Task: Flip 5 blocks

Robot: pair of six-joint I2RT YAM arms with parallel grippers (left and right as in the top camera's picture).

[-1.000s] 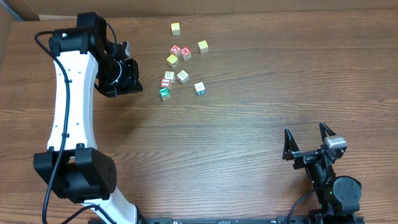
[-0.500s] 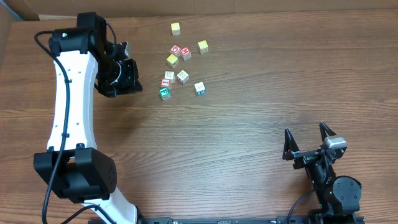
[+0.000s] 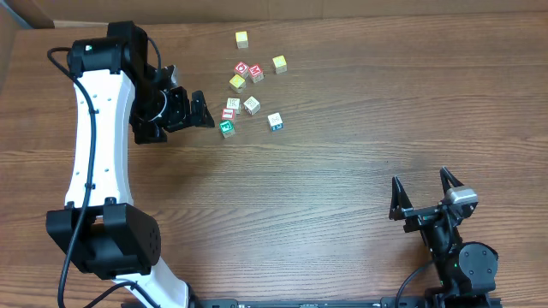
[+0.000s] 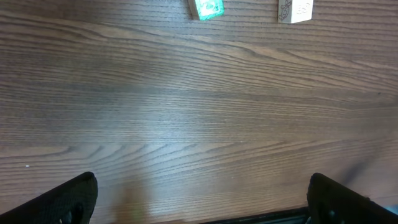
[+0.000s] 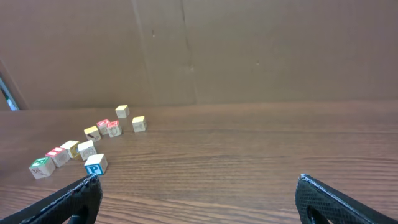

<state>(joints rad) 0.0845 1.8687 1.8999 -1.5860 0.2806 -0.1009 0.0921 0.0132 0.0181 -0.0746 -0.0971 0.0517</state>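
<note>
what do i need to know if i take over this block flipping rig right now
Left pincer: open, empty, over bare table, green-print block just ahead of it.
Right pincer: open, empty, parked far from the blocks.
Blocks: loose cluster by the left pincer, none held; blue-print block on its right edge.
Done: cannot tell how many are flipped.
Left: confirm the count, then flip the rest, likely with the left pincer.

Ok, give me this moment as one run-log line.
left gripper: open, empty, short of green block | right gripper: open, empty, far from blocks | held: nothing
</note>
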